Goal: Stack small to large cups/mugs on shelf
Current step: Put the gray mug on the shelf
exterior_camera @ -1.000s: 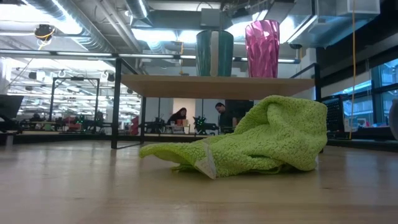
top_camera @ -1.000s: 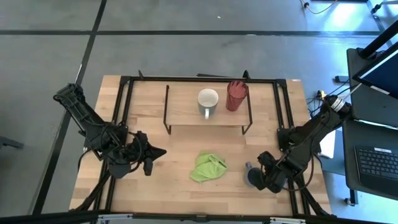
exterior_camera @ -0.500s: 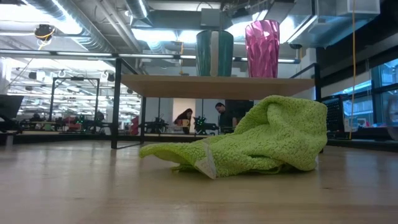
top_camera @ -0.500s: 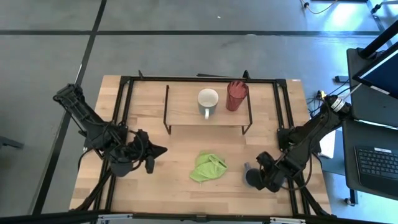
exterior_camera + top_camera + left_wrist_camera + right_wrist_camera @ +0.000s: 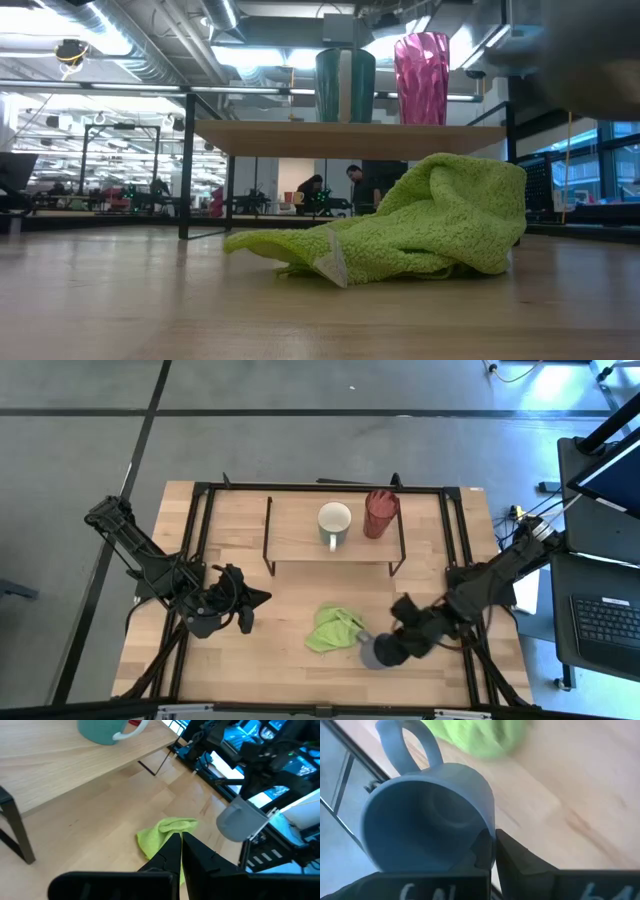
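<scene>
The small grey-blue mug (image 5: pixel 374 654) hangs above the table just right of the green cloth, and my right gripper (image 5: pixel 388 647) is shut on it. In the right wrist view the mug's mouth (image 5: pixel 427 825) faces the camera and its handle (image 5: pixel 410 745) points away from the fingers. On the shelf (image 5: pixel 300 540) stand a mug (image 5: pixel 334 523) that is white inside and teal outside, and the red ribbed tumbler (image 5: pixel 380 513). My left gripper (image 5: pixel 262 599) waits shut at the table's left, pointing toward the cloth. My right gripper pinches the mug's rim wall (image 5: pixel 490 827) on the side opposite the handle. One finger (image 5: pixel 481 851) looks to be inside the mug and the other outside. The mug (image 5: pixel 240 820) is lifted clear of the table and hangs tilted.
The crumpled green cloth (image 5: pixel 333 628) lies on the table in front of the shelf, close to the lifted mug. The shelf's black rod legs (image 5: pixel 268 535) and the table's black frame (image 5: pixel 455 530) stand around it. People show in the room far beyond the table.
My right gripper has shut on the grey-blue mug near the table's right front. It has lifted the mug clear and carried it toward the table's left edge, up to the green cloth. The mug has tipped from upright to tilted.
</scene>
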`<action>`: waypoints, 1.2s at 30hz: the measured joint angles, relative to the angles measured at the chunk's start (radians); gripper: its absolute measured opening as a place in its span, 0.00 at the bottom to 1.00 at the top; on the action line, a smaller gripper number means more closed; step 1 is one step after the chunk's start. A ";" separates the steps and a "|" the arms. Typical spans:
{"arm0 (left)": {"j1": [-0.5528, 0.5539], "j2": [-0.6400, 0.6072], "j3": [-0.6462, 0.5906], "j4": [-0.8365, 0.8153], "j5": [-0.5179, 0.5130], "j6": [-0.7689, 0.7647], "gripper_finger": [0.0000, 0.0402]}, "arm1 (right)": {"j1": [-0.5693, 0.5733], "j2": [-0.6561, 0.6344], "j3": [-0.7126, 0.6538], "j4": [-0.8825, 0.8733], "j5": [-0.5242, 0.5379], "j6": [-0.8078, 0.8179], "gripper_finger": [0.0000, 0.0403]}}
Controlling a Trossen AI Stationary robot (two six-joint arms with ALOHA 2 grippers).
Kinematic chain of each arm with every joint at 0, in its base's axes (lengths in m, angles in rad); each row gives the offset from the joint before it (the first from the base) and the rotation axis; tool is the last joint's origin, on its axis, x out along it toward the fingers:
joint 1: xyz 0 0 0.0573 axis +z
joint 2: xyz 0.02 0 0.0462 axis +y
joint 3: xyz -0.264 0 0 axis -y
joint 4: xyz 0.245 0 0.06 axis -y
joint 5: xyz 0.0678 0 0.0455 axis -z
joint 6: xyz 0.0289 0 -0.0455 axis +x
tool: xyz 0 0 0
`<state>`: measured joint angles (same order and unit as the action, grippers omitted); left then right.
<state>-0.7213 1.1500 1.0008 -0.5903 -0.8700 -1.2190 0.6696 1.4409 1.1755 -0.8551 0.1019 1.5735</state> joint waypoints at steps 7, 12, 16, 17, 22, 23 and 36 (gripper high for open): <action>0.001 0.000 0.000 -0.004 0.000 0.001 0.02 | -0.175 0.219 0.243 0.002 -0.089 -0.341 0.03; 0.001 0.000 0.000 -0.007 0.016 0.001 0.02 | -0.291 0.369 0.464 0.006 -0.141 -0.557 0.03; -0.008 0.000 0.000 -0.008 0.066 0.001 0.02 | -0.337 0.491 0.654 -0.051 -0.192 -0.679 0.03; -0.014 0.000 0.000 -0.008 0.070 0.000 0.02 | -0.344 0.523 0.693 -0.081 -0.197 -0.703 0.03; -0.045 0.000 0.000 -0.025 0.072 -0.009 0.02 | -0.368 0.651 0.816 -0.174 -0.215 -0.780 0.03; -0.051 0.000 0.000 -0.026 0.072 -0.009 0.02 | -0.372 0.667 0.827 -0.174 -0.217 -0.791 0.03; -0.065 0.001 0.000 -0.067 0.076 -0.003 0.02 | -0.410 0.770 0.868 -0.158 -0.189 -0.820 0.07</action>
<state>-0.7864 1.1507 1.0004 -0.6571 -0.7943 -1.2224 0.2592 2.2109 2.0430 -1.0126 -0.0869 0.7536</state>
